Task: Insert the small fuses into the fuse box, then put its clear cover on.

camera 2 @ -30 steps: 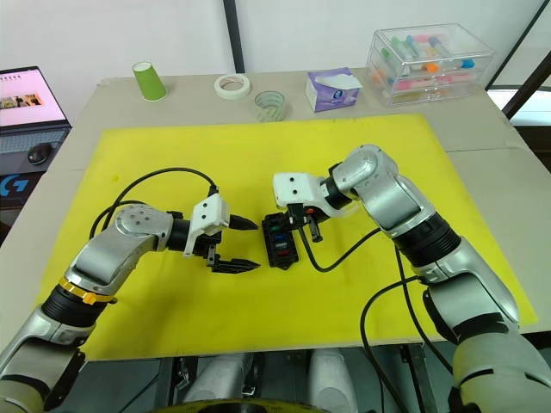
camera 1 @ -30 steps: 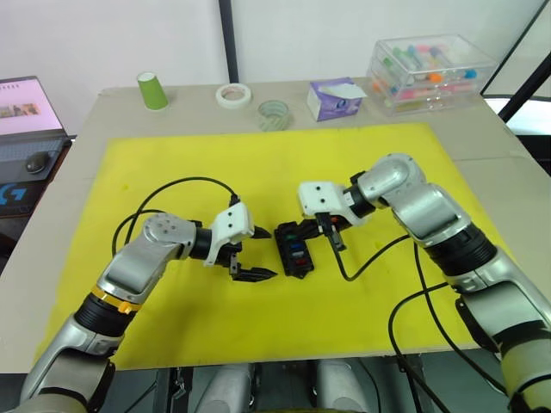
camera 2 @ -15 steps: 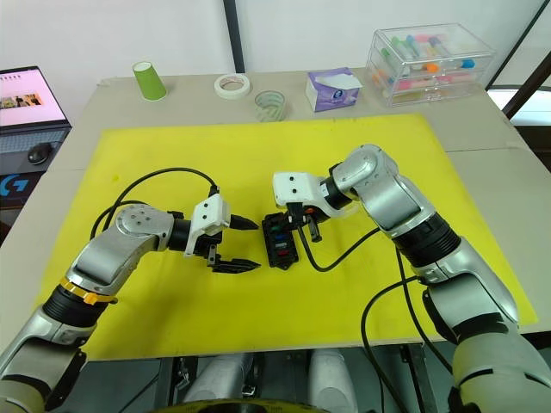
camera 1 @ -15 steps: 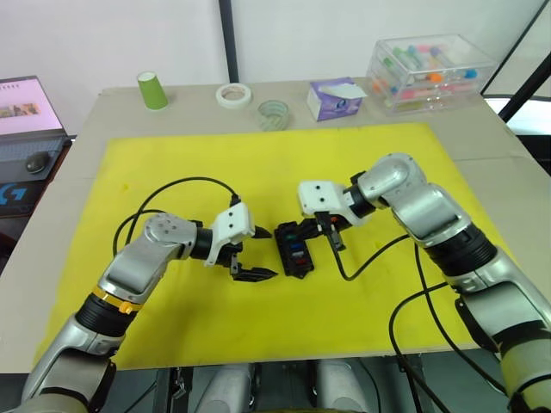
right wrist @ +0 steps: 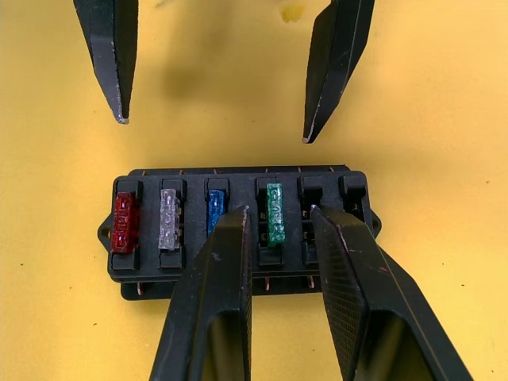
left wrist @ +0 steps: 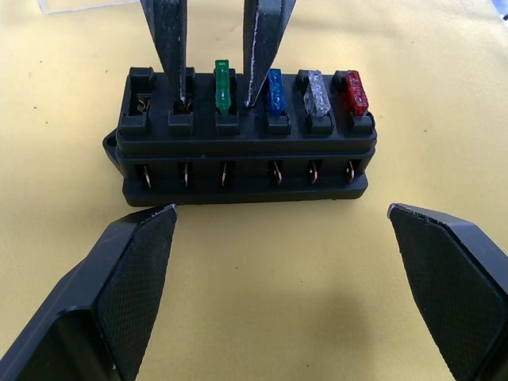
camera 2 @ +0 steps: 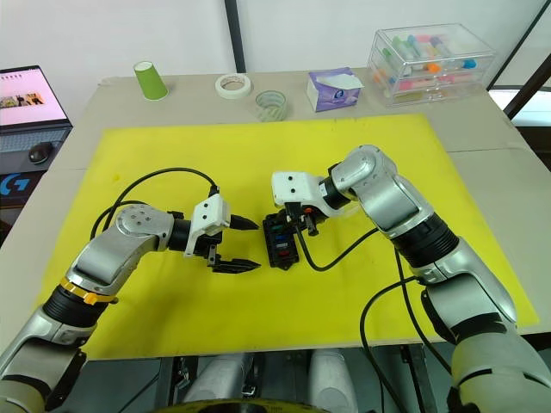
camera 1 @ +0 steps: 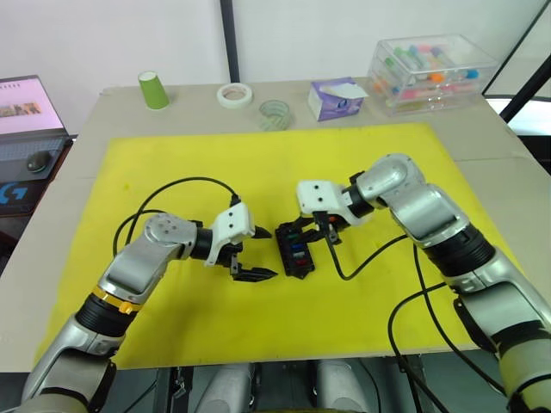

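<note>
Between the right gripper's (right wrist: 278, 238) narrowly parted jaws the green fuse (right wrist: 275, 213) was seen seated in the fuse box (left wrist: 242, 155), two slots left empty. The left gripper (camera 1: 256, 254) was held spread alongside. Lifting while pinched could unseat the fuse.

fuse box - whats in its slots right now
The fuse box holds red, clear, blue and green fuses; the last slot looks empty, its neighbour partly hidden by a finger.

right hand (right wrist: 278, 230) straddling green fuse (right wrist: 275, 213)
</note>
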Tool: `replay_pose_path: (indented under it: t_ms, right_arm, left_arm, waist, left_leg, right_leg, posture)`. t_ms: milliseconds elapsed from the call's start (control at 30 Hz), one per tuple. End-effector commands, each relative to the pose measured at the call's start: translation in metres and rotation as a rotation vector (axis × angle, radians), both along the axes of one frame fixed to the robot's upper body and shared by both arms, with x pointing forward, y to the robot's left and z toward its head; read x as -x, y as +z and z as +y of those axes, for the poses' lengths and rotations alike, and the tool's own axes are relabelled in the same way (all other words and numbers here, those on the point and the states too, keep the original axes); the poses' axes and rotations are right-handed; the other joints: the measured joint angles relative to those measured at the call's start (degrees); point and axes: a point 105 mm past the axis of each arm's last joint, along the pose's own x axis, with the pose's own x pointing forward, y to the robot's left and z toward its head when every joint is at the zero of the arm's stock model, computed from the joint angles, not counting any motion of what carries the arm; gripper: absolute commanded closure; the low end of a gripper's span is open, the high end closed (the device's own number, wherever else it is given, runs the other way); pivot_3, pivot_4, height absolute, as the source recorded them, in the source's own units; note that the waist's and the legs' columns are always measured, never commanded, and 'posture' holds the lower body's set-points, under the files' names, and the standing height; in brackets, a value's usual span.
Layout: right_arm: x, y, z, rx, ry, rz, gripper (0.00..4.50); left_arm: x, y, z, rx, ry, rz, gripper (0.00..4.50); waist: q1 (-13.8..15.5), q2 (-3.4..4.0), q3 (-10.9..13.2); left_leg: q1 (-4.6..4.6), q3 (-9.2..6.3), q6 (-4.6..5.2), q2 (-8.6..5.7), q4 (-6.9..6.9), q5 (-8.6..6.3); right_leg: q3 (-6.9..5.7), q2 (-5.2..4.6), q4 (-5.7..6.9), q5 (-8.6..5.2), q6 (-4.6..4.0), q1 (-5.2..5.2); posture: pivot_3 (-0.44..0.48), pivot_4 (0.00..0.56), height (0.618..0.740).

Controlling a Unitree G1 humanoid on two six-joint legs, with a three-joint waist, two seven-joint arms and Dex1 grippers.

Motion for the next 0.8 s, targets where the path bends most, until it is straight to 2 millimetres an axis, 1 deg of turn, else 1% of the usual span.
replay_pose_path:
  t_ms: [33, 200, 333, 367, 433, 500, 600, 800]
  right_arm:
    - [0.003, 0.028, 0.006, -0.057, 0.029, -0.052, 3.23]
    - [0.006, 0.044, 0.008, -0.099, 0.033, -0.051, 3.23]
    - [0.008, 0.049, 0.006, -0.115, 0.028, -0.046, 3.23]
    - [0.008, 0.049, 0.006, -0.122, 0.025, -0.04, 3.41]
    - [0.009, 0.046, 0.005, -0.128, 0.02, -0.022, 3.83]
    - [0.01, 0.04, 0.004, -0.126, 0.018, -0.008, 4.46]
    - [0.01, 0.032, 0.003, -0.12, 0.012, 0.006, 4.46]
    - [0.009, 0.022, 0.003, -0.111, 0.004, 0.02, 4.46]
  left_arm:
    - [0.003, 0.007, -0.002, 0.01, -0.019, -0.037, 0.0]
    - [0.001, 0.007, -0.002, 0.011, -0.017, -0.04, 0.0]
    - [0.001, 0.008, -0.002, 0.012, -0.018, -0.044, 0.0]
    - [0.001, 0.008, -0.002, 0.012, -0.018, -0.044, 0.0]
    - [0.0, 0.008, -0.003, 0.013, -0.019, -0.045, 0.0]
    - [0.0, 0.008, -0.003, 0.013, -0.019, -0.046, 0.0]
    - [0.0, 0.007, -0.003, 0.013, -0.018, -0.047, 0.0]
    - [0.0, 0.007, -0.001, 0.009, -0.016, -0.047, 0.0]
  waist:
    - [0.0, 0.0, 0.0]
    - [0.01, 0.0, 0.0]
    - [0.05, 0.0, 0.0]
    - [0.06, 0.0, 0.0]
    - [0.04, 0.0, 0.0]
    - [0.04, 0.0, 0.0]
    - [0.05, 0.0, 0.0]
    - [0.03, 0.0, 0.0]
  left_leg:
    - [0.0, 0.0, 0.0, 0.0, 0.0, 0.0]
    - [0.0, 0.0, 0.0, 0.0, 0.0, 0.0]
    - [0.0, 0.0, 0.0, 0.0, -0.01, 0.0]
    - [0.0, 0.0, 0.0, 0.0, 0.0, 0.0]
    - [0.0, 0.0, 0.0, -0.01, 0.0, 0.0]
    - [0.0, 0.0, 0.0, 0.0, 0.0, 0.0]
    - [-0.01, 0.0, 0.0, 0.0, 0.0, 0.0]
    - [-0.01, 0.0, 0.0, 0.0, -0.01, 0.0]
  right_leg:
    - [0.0, 0.0, 0.0, 0.0, 0.0, 0.0]
    - [0.0, 0.0, 0.0, 0.0, 0.0, -0.01]
    - [0.0, 0.0, 0.0, 0.0, 0.0, 0.0]
    - [0.0, 0.0, 0.0, 0.0, 0.0, 0.0]
    - [0.0, -0.01, 0.0, 0.0, 0.0, 0.0]
    - [0.0, -0.01, 0.0, 0.0, 0.0, 0.0]
    - [0.0, -0.01, 0.0, 0.0, 0.0, 0.0]
    - [0.0, 0.0, 0.0, 0.0, 0.0, -0.01]
  posture:
    - [0.0, 0.15, 0.74]
    - [0.0, 0.15, 0.74]
    - [0.0, 0.15, 0.74]
    - [0.0, 0.15, 0.74]
    - [0.0, 0.15, 0.74]
    - [0.0, 0.15, 0.74]
    - [0.0, 0.15, 0.74]
    - [0.0, 0.15, 0.74]
